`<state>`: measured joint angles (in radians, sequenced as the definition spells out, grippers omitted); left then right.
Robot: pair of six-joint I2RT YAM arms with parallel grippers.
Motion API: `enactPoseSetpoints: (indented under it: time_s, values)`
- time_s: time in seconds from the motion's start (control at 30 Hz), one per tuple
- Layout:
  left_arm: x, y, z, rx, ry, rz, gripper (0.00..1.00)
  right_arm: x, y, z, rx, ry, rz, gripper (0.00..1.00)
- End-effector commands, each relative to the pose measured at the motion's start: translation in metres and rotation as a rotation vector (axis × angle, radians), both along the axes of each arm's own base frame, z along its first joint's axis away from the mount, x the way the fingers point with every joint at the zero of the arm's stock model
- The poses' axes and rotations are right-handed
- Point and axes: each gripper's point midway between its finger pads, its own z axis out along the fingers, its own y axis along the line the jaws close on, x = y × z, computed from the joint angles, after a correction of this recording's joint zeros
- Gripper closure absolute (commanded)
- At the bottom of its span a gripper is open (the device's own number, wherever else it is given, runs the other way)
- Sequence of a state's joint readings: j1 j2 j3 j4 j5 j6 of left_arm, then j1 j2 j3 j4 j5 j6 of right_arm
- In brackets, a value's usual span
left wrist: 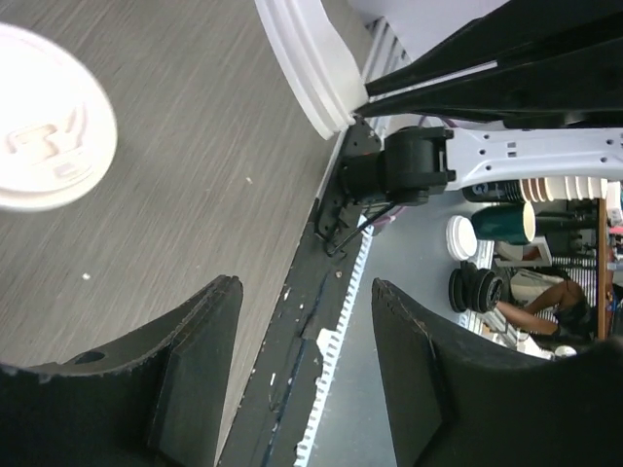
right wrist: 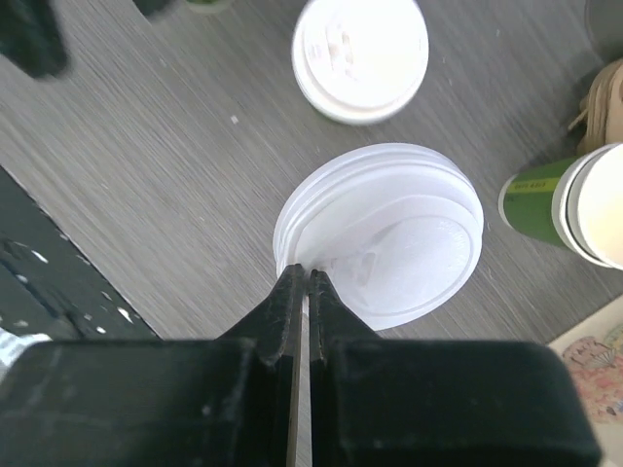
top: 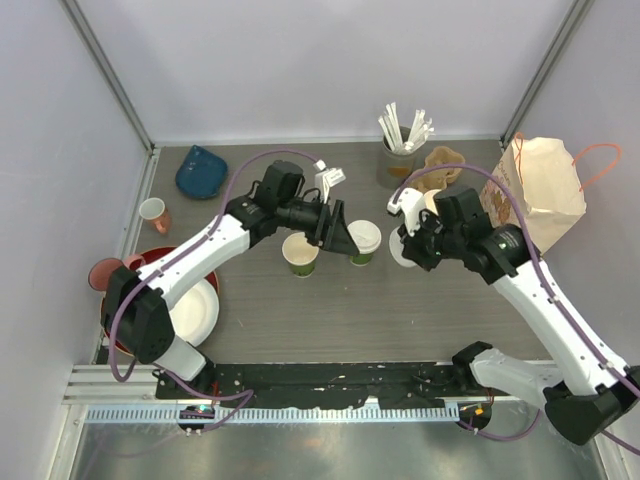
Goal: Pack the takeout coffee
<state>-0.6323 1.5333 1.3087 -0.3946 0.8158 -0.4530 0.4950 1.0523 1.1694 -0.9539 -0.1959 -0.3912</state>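
An open green paper cup [top: 300, 253] stands mid-table beside a green cup with a white lid on it [top: 365, 240]. My left gripper [top: 338, 236] hangs open between and just above these two, with nothing between its fingers [left wrist: 307, 285]; the white lid [left wrist: 49, 117] shows to one side of it. My right gripper [top: 408, 240] is shut on the rim of a loose white lid [right wrist: 389, 238], [top: 400, 252], held well above the table. Another open green cup [right wrist: 565, 199] stands right of that lid. The brown paper bag [top: 540, 190] stands at the far right.
A holder of stirrers and straws [top: 400, 150] and brown sleeves [top: 445, 165] stand at the back. A blue pouch [top: 200, 172], a small pink cup [top: 153, 212], and a white plate [top: 195, 312] in a red bowl lie on the left.
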Motion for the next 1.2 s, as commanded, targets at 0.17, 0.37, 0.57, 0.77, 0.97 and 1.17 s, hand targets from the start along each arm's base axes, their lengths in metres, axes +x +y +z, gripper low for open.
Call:
enactPoseSetpoints:
  time_s: [0.17, 0.37, 0.57, 0.77, 0.97, 1.17]
  values:
    - [-0.004, -0.029, 0.064, -0.317, -0.139, -0.092, 0.41, -0.014, 0.039, 0.095, 0.429, -0.111, -0.022, 0.99]
    - [-0.014, -0.034, 0.081, -0.406, -0.128, -0.134, 0.47, -0.013, 0.056, 0.119, 0.549, -0.126, 0.017, 0.99]
    - [-0.018, -0.032, 0.082, -0.379, -0.164, -0.142, 0.52, -0.005, 0.059, 0.125, 0.567, -0.136, -0.002, 0.99]
    - [-0.02, -0.033, 0.077, -0.349, -0.162, -0.129, 0.56, 0.0, 0.069, 0.128, 0.616, -0.125, 0.012, 0.99]
    - [-0.02, -0.034, 0.082, -0.354, -0.165, -0.139, 0.69, -0.001, 0.071, 0.12, 0.614, -0.094, 0.02, 0.99]
    - [-0.025, -0.032, 0.087, -0.365, -0.176, -0.164, 0.63, 0.002, 0.072, 0.112, 0.595, -0.083, 0.012, 0.99]
